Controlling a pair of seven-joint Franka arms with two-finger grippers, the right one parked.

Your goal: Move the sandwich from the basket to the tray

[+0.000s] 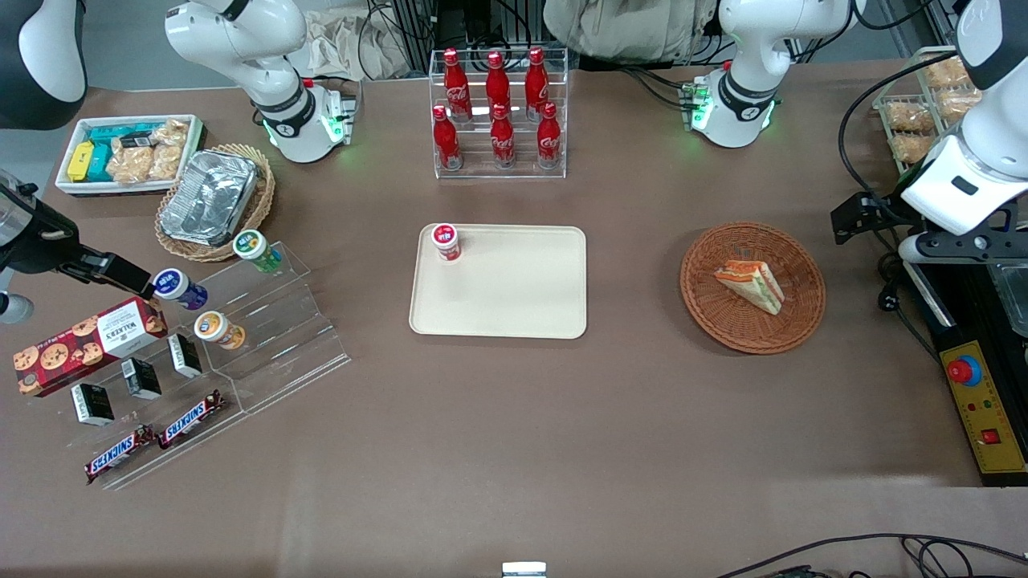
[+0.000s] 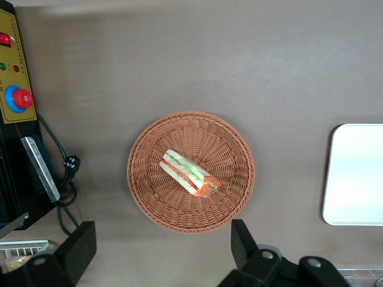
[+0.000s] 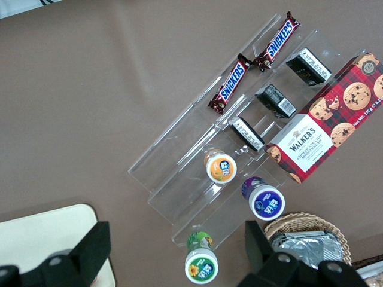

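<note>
Over at the working arm's table edge, the gripper (image 2: 161, 251) hangs spread wide above the basket (image 2: 146, 197). I'd drop straight down and pinch the sandwich (image 2: 188, 173) across its flat bread faces (gently), then head for the tray (image 1: 514, 313).

gripper (image 2: 161, 254) hangs high above the basket (image 1: 795, 317), jaws spread wide. Nothing over the sandwich (image 1: 752, 284); open air straight down. Bare desk (image 1: 634, 385) between basket and tray (image 1: 514, 313). Only obstacle on tray: red-lidded cup (image 1: 446, 242) in the corner nearest the cola bottle rack (image 1: 498, 112).
</note>
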